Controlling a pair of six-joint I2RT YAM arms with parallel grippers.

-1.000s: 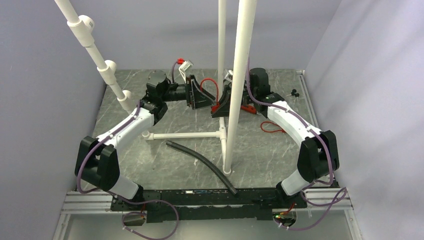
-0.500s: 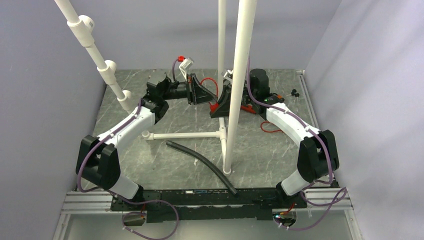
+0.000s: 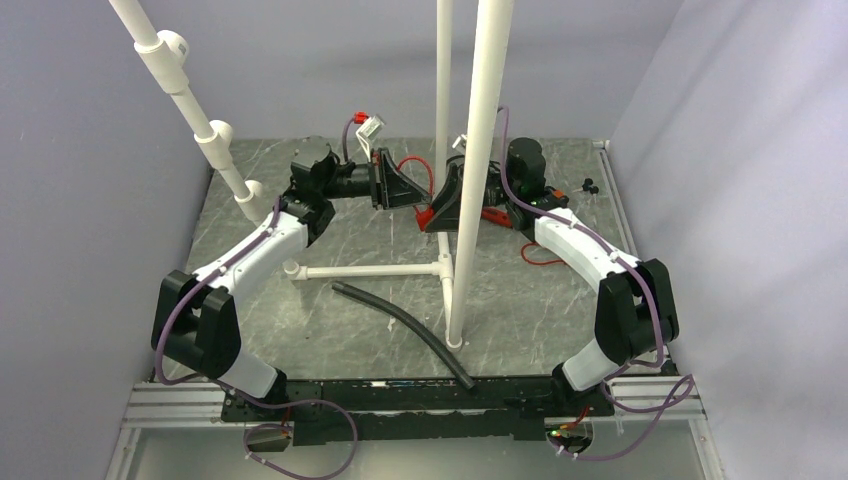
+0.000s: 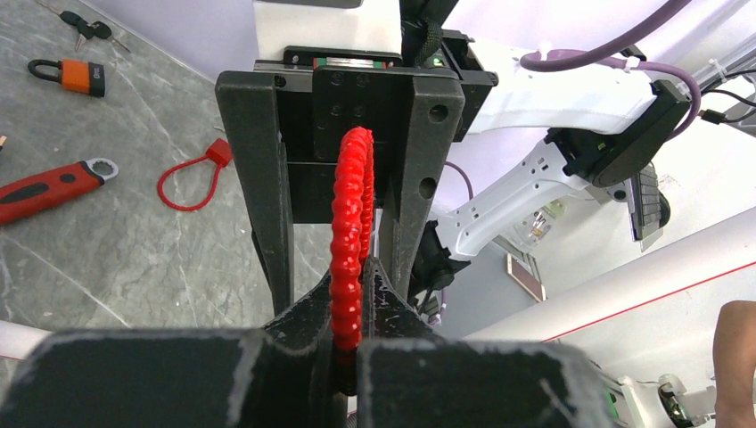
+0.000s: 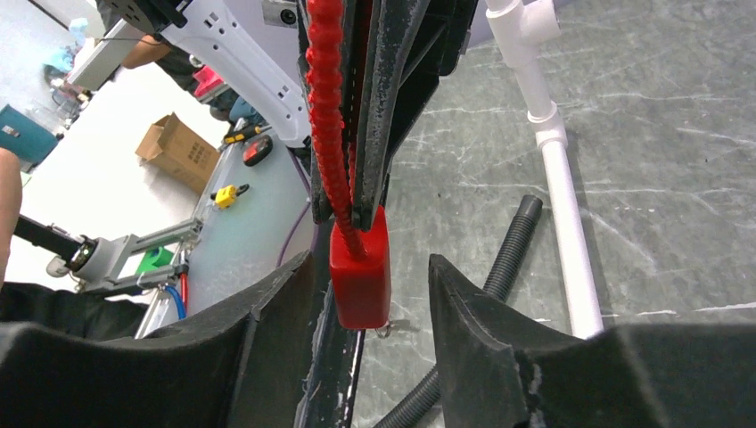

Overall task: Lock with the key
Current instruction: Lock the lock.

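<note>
A red lock body hangs from a red ribbed cable above the back of the table. My left gripper is shut on that cable, which runs up between its fingers toward the right gripper's black frame. My right gripper stands open, its fingers on either side of the lock body with a gap on both sides. A small metal piece pokes out under the lock body; I cannot tell whether it is the key. In the top view both grippers meet just left of the thick white post.
An orange padlock, black-headed keys, a red-handled tool and a second red cable loop lie on the table. White PVC posts and a floor pipe stand close by. A black corrugated hose lies nearer the arm bases.
The left gripper went from open to shut on the red cable. The right gripper's fingers spread apart off the lock body and the right wrist shifted slightly right.
</note>
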